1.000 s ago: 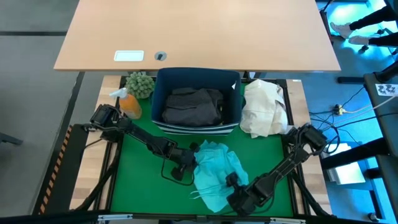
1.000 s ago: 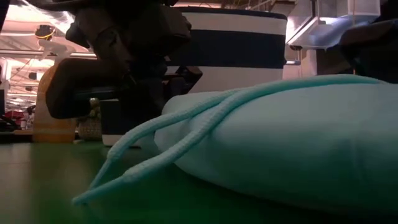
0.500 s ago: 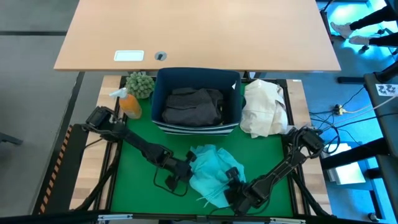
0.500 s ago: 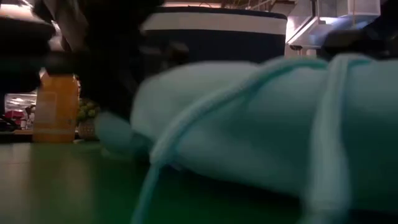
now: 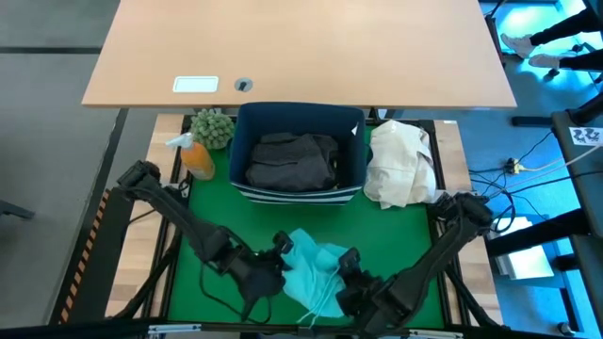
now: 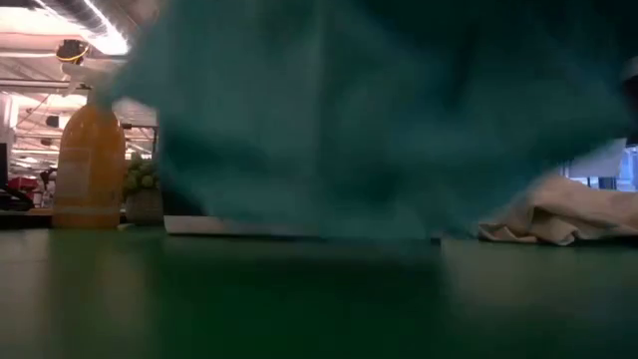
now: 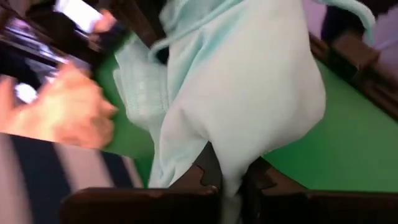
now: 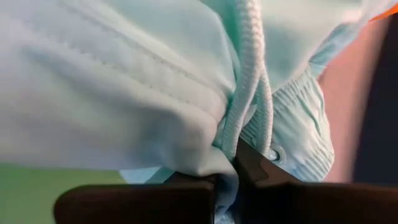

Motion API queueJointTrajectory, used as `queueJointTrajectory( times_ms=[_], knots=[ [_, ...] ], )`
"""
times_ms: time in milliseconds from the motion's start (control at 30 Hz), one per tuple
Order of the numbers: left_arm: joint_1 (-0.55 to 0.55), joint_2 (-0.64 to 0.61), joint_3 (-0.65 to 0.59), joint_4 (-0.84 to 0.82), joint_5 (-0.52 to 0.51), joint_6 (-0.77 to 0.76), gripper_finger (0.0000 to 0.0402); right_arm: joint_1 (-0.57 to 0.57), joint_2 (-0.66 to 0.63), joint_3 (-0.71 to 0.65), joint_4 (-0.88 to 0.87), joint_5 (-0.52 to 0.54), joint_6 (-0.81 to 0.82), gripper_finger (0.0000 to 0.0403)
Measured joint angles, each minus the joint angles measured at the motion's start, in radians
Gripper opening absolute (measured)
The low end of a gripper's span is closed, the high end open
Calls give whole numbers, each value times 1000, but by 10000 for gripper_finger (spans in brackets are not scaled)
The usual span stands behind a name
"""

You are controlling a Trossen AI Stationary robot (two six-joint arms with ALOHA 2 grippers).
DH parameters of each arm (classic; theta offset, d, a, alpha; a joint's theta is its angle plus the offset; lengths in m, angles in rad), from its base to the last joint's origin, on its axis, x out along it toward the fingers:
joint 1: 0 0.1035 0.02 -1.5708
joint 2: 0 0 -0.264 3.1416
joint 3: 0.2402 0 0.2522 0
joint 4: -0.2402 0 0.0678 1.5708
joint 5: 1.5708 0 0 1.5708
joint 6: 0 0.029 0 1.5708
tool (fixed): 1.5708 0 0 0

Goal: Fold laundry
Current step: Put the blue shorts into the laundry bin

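Left pincer (image 7: 230, 186) closed on a fold of the turquoise garment (image 7: 249, 93), which rises from between its dark fingers (image 7: 143, 202) and spreads across the frame, a drawcord (image 7: 348, 9) looping at one edge; green bench mat (image 7: 336, 143) beneath; navy-and-white striped bin (image 7: 37, 180) to one side

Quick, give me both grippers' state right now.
Left gripper: shut on the turquoise garment.
Right gripper: shut on the same turquoise garment, drawstring beside its fingers.
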Motion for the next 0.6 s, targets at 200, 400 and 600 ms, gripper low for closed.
queueJointTrajectory(
  times_ms=[200, 400, 600],
  knots=[
    [-29, 0, 319, -293, -137, 10, 7, -12, -85, 162, -82, 142, -122, 10],
    [-17, -1, 594, -520, -270, 53, 7, -94, -193, 265, -68, 171, -271, 10],
    [52, -38, 719, -598, -388, 173, 7, -259, -251, 351, -56, 163, -423, 10]
  ],
)
